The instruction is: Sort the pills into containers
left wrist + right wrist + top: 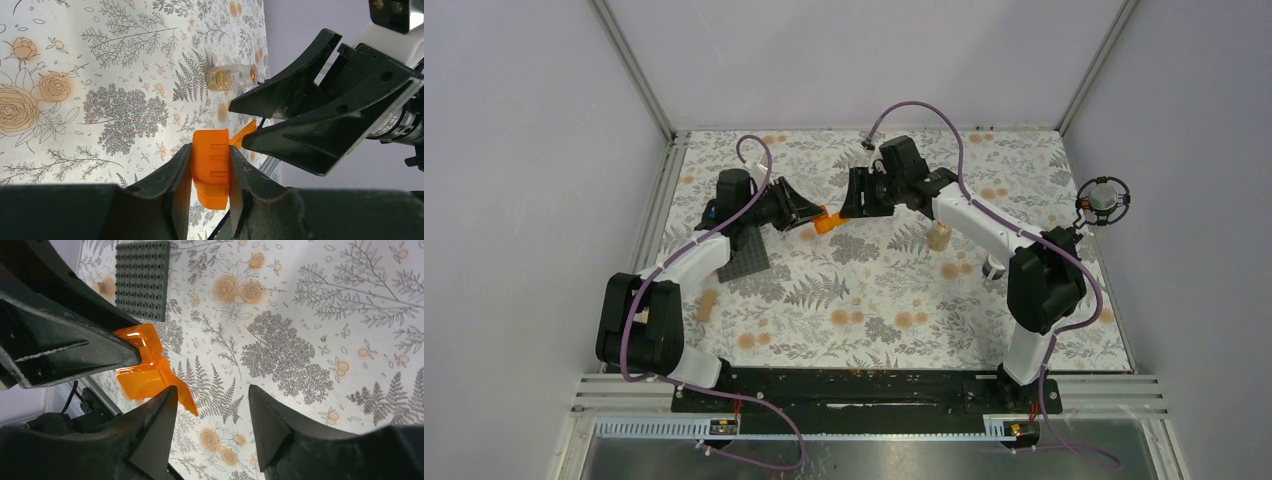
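Observation:
My left gripper is shut on the translucent orange hinged-lid box and holds it well above the flowered cloth at the back middle. The box's lid hangs open as a flap toward the right arm. My right gripper faces the box with its jaws open and nothing between them; one fingertip lies right beside the lid flap. A clear tan bottle stands right of the grippers, also visible from the left wrist. A white-and-dark little bottle stands by the right arm. I cannot make out any pills.
The dark grey studded plate lies under the left arm, and the right wrist camera sees it too. A small tan block lies near the left arm's base. Metal frame posts and grey walls close in the cloth on three sides.

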Motion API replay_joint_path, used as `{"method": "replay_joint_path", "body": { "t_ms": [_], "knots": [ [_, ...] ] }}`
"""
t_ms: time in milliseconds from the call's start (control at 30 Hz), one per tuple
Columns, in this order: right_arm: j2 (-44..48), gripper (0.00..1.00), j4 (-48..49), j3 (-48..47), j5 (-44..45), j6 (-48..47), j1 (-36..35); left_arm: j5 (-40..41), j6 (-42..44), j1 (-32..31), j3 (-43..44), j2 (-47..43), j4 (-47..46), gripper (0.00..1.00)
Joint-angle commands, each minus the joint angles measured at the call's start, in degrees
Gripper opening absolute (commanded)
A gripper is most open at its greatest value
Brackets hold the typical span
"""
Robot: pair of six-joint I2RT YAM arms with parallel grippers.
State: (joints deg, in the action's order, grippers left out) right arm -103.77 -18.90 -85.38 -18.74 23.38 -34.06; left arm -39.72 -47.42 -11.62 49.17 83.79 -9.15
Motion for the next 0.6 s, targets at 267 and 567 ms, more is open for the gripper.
{"method": "replay_joint_path", "body": {
  "t_ms": [267,567],
  "knots": [
    [-0.7,0.52,11.2,1.0,-19.0,4.6,2.2,-1.6,0.6,0.2,2.5,-1.1,-3.5,0.0],
    [-1.6,0.41,11.2,2.0,-20.6,3.7,2.2,-1.6,-0.8,0.3,2.4,-1.0,-5.2,0.0]
  ]
}}
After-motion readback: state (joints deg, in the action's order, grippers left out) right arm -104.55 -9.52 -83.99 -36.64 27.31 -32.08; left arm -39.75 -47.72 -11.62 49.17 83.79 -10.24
